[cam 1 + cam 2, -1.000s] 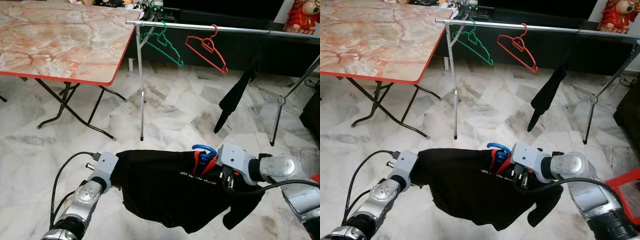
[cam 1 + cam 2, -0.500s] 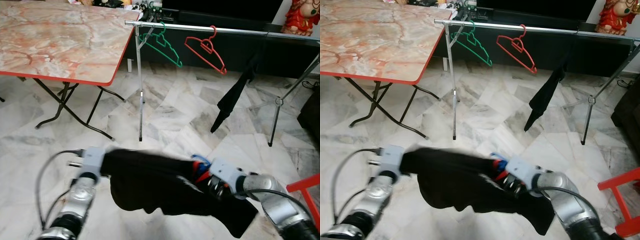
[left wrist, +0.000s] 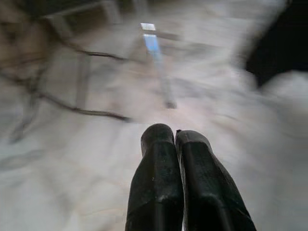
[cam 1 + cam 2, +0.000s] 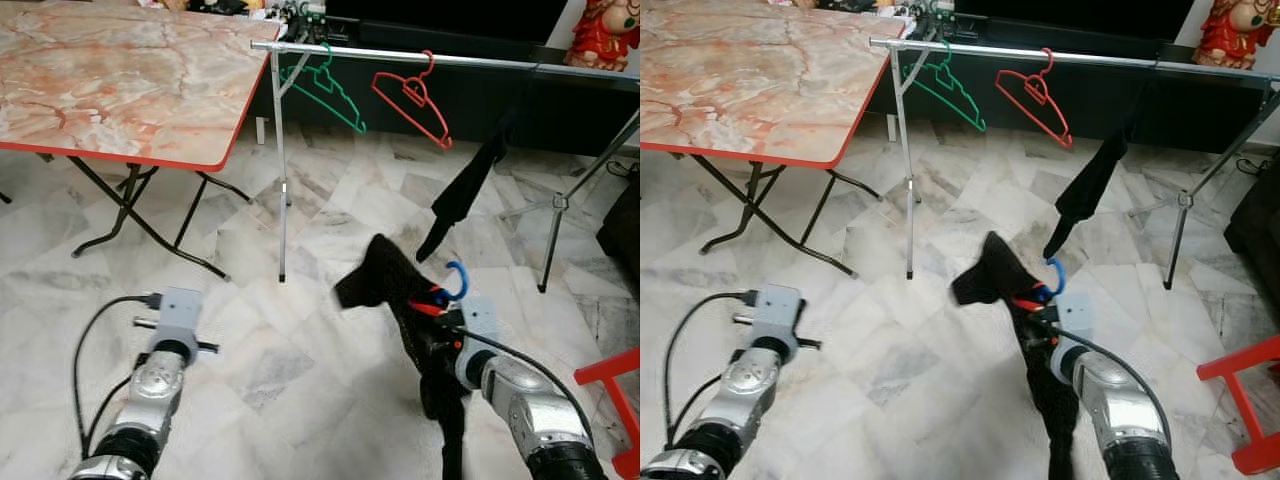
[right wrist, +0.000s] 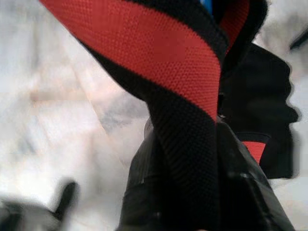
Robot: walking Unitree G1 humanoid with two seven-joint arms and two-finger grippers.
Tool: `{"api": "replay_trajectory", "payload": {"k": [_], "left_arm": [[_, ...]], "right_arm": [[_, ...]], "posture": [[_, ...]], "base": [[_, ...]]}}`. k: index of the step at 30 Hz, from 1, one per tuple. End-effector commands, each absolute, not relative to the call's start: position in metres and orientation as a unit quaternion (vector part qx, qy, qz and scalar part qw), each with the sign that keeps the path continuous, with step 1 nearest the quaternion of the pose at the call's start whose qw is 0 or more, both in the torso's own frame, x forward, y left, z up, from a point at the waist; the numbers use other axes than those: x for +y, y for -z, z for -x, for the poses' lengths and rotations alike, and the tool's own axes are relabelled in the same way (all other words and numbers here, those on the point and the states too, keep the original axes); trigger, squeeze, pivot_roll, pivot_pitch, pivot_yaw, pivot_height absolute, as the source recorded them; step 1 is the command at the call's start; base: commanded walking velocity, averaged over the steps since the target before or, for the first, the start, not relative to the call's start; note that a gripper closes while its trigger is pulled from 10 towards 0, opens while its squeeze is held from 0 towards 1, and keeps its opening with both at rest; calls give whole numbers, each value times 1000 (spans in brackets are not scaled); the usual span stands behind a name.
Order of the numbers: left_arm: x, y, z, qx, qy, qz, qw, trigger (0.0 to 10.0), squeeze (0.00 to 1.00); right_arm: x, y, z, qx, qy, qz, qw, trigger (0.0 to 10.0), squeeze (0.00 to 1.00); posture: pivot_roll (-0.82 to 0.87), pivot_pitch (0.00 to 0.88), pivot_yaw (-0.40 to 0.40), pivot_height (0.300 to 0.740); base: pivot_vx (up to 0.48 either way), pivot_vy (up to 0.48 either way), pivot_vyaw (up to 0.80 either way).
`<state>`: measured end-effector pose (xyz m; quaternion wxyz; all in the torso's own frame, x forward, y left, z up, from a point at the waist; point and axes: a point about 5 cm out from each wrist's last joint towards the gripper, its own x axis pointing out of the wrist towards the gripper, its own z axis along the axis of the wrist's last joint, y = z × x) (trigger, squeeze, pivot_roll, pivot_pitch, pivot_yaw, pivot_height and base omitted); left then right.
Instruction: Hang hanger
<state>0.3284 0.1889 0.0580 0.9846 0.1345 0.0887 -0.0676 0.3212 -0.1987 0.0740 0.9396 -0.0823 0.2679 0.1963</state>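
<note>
A blue hanger point(image 4: 458, 279) carries a black shirt point(image 4: 385, 276) with red collar trim point(image 5: 144, 45). My right gripper point(image 4: 440, 318) is shut on the shirt's collar beside the hanger's neck at lower right, hook upward. The shirt flares up to the left and droops below my wrist. My left gripper point(image 3: 174, 135) is shut on nothing, low at the left over the floor, apart from the shirt. Ahead stands a metal clothes rail point(image 4: 400, 54). From it hang a green hanger point(image 4: 326, 88), a red hanger point(image 4: 412, 96) and a black garment point(image 4: 466, 190).
A marble-top folding table point(image 4: 120, 80) with a red edge fills the upper left, its legs point(image 4: 130, 205) reaching the floor. The rail's upright post point(image 4: 281, 170) stands in the middle. A red stool point(image 4: 610, 385) is at the right edge. Pale marble floor lies between.
My left gripper has let go of the shirt and pulled back to the left. The right arm has swung the hanger upright, so the shirt now hangs from it alone.
</note>
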Motion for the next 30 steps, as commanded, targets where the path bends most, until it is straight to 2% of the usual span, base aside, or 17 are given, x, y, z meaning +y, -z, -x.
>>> {"api": "replay_trajectory", "payload": {"k": [1,2,7,8,9,16,23,30], "left_arm": [[183,-48,-321,108,110,-140,978,4784,0],[177,-44,-317,118,149,-159,969,10000,0],[165,-32,-304,131,245,-207,938,10000,24],[165,-32,-303,131,253,-206,936,10000,608],[165,-33,-303,124,254,-211,936,10000,1000],[163,-38,-302,94,283,-224,928,10000,1000],[158,-29,-293,117,344,-249,898,10000,1000],[160,-28,-296,129,326,-246,904,10000,1000]], "right_arm": [[-205,-82,-323,256,-209,136,934,10000,0],[-206,-84,-321,261,-239,176,918,10000,0],[-224,-98,-318,280,-316,313,851,10000,0],[-229,-106,-319,279,-327,320,844,10000,0],[-231,-113,-321,273,-334,319,844,10000,0],[-238,-153,-321,234,-416,344,809,10000,0],[-227,-165,-320,208,-461,341,792,10000,0],[-214,-165,-308,190,-509,333,771,10000,0]], "posture": [[15,196,-94,740],[13,196,-92,740],[8,194,-91,740],[8,194,-91,740],[4,193,-94,740],[-2,186,-104,740],[-1,180,-103,740],[-8,169,-97,740]], "base": [[0,0,0],[0,0,0],[0,0,0],[0,0,0],[0,0,0],[0,0,0],[0,0,0],[0,0,0]]}}
